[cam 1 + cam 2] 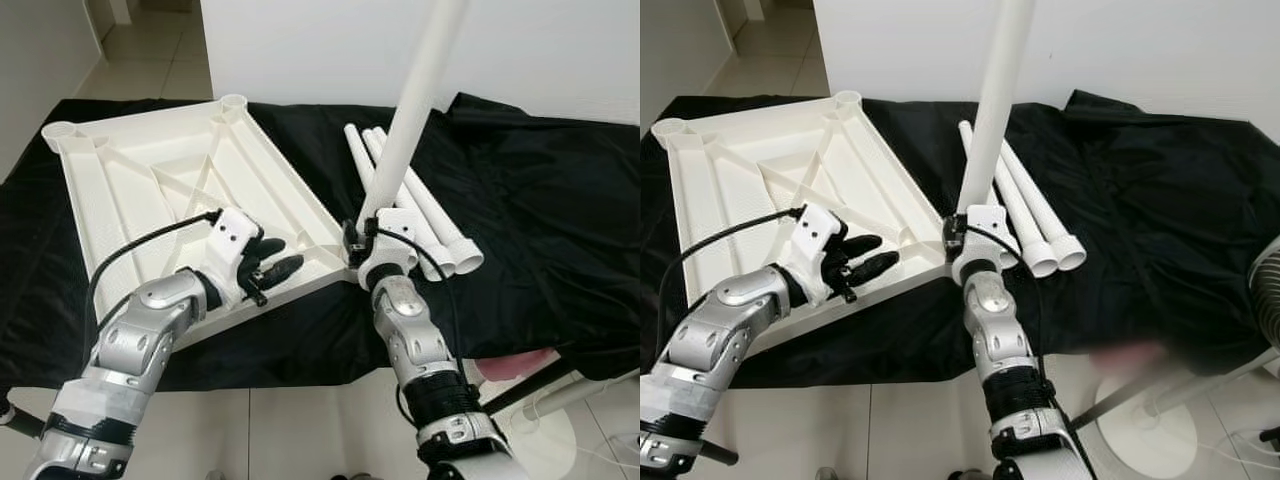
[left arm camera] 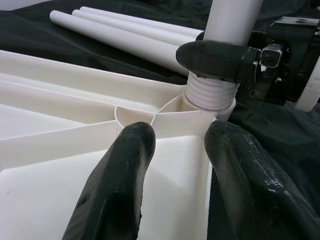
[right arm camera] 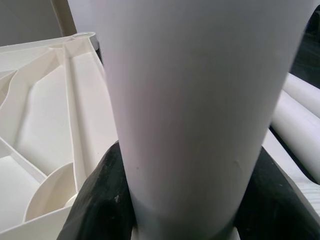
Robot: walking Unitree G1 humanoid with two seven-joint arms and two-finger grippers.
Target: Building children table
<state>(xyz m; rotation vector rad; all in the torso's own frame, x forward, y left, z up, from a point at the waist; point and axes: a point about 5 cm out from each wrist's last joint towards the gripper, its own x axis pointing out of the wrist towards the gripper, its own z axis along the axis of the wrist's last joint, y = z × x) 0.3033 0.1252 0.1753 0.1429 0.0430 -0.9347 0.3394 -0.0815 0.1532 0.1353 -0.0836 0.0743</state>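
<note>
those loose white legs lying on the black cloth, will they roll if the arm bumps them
Probably. The loose legs are smooth round tubes lying side by side, so a sideways nudge would likely roll them, though the soft, wrinkled black cloth may slow them. The wider collar at each near end might make them curve. They look rigid and hollow, likely light, and slick for the fingers.

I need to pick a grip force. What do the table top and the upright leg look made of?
The upside-down white ribbed table top looks like moulded plastic with a matt finish: thin ribs, corner sockets. The upright white round leg, held by the right gripper, looks like smooth plastic tube with a threaded end; probably hollow.
</note>
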